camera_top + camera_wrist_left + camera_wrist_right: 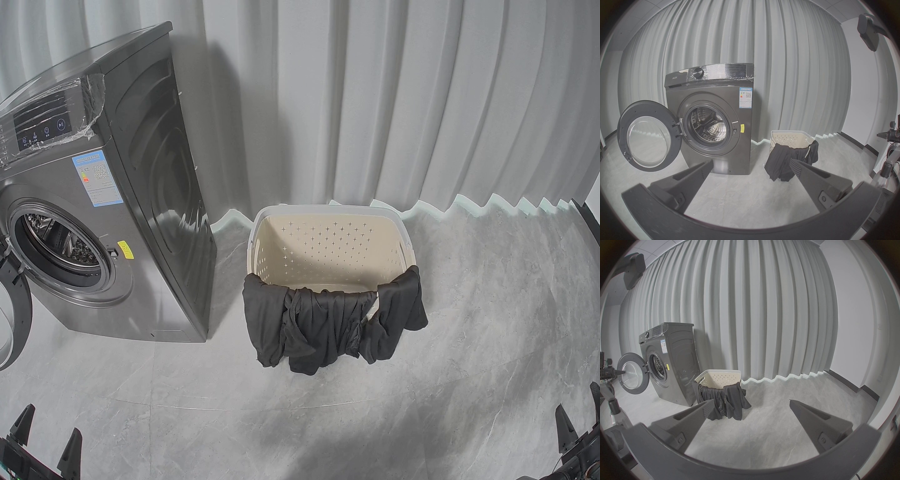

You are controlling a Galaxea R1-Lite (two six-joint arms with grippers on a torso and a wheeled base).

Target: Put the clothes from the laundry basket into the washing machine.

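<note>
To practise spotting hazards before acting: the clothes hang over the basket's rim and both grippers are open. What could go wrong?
1. The clothes drape over the basket rim, tangled; a pull on one fold may tip the basket or trail cloth on the floor.
2. The door stands open beside the washer mouth; cloth carried across could snag on it.

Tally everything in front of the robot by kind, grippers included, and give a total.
Washer: 1
Basket: 1
Black clothes bunch, draped over the basket's front rim: 1 (pieces cannot be told apart)
Grippers: 2, left gripper and right gripper
Total: 5
</note>
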